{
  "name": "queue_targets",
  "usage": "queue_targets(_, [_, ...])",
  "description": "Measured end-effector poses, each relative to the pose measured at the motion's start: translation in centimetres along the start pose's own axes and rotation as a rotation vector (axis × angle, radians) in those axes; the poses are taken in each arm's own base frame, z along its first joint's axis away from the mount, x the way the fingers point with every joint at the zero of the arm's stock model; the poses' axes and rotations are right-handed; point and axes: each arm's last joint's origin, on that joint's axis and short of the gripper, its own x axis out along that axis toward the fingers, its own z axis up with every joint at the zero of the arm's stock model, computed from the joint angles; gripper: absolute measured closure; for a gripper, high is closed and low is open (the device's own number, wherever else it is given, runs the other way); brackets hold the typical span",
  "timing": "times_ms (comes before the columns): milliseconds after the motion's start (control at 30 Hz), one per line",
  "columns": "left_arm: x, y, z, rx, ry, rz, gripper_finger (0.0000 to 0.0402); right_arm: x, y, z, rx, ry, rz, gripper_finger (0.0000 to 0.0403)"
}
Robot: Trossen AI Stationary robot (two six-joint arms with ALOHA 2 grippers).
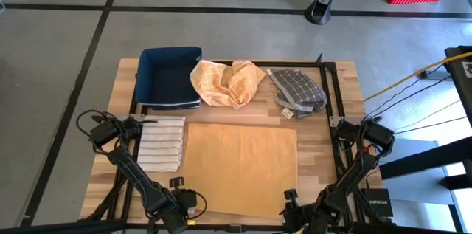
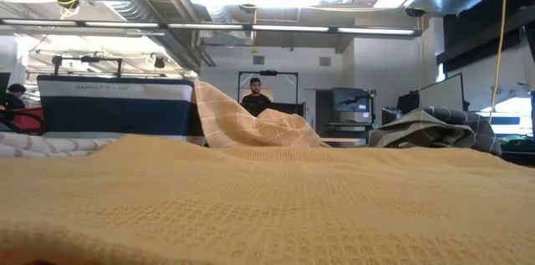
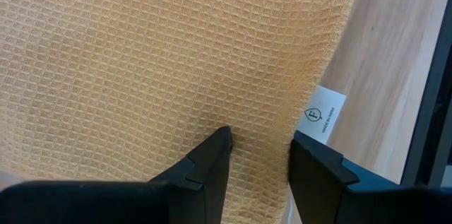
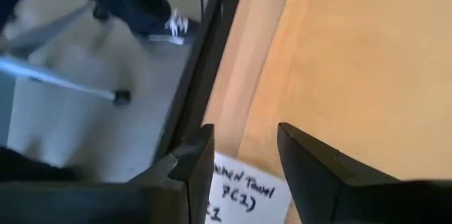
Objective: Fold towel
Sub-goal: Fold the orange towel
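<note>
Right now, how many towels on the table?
4. Flat mustard waffle-weave towel spread at centre front; folded white striped towel to its left; crumpled orange checked towel at the back, right of the navy bin; crumpled grey checked towel back right. The bin may hide more.

The table (image 1: 346,108) is seen at a slant from above the near edge; the low view skims level across the yellow towel (image 2: 267,206), shared by both close, downward-looking wrist views.

Far edge blocked: basket (image 1: 168,77), crumpled cloths (image 1: 227,81); near edge free.
</note>
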Motion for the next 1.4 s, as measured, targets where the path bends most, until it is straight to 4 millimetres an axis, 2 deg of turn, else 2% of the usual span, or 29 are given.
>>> queue_targets(167, [0.0, 0.0, 0.0, 0.0, 0.0, 0.001, 0.0276, -0.5, 0.1, 0.2, 0.042, 0.038, 0.003, 0.0255])
queue_targets(367, [0.0, 0.0, 0.0, 0.0, -0.001, 0.001, 0.0276, -3.2, 0.8, 1.4, 0.052, 0.154, 0.014, 0.0278])
queue_targets(500, [0.0, 0.0, 0.0, 0.0, -0.001, 0.001, 0.0276, -4.1, 2.1, 0.0, 0.019, 0.194, 0.025, 0.0282])
queue_targets(633, [0.0, 0.0, 0.0, 0.0, -0.001, 0.001, 0.0276, -3.9, 2.9, -1.7, -0.027, 0.147, -0.073, 0.0283])
queue_targets(733, [0.0, 0.0, 0.0, -0.006, 0.0, 0.0, 0.0276, -3.3, 2.9, -2.1, -0.031, 0.106, -0.133, 0.0279])
queue_targets(867, [0.0, 0.0, 0.0, -0.008, -0.001, 0.0, 0.0276, -2.1, 3.1, -2.8, -0.043, 0.122, -0.144, 0.0249])
queue_targets(1100, [0.0, 0.0, 0.0, -0.008, -0.001, 0.0, 0.0276, -1.9, 3.0, -3.0, -0.097, 0.13, -0.16, 0.0205])
queue_targets(1233, [0.0, 0.0, 0.0, -0.008, -0.001, 0.0, 0.0276, -2.0, 2.9, -3.0, -0.103, 0.139, -0.167, 0.0216])
queue_targets(1400, [0.0, 0.0, 0.0, -0.008, -0.001, 0.0, 0.0276, -2.0, 2.9, -3.1, -0.106, 0.147, -0.165, 0.0272])
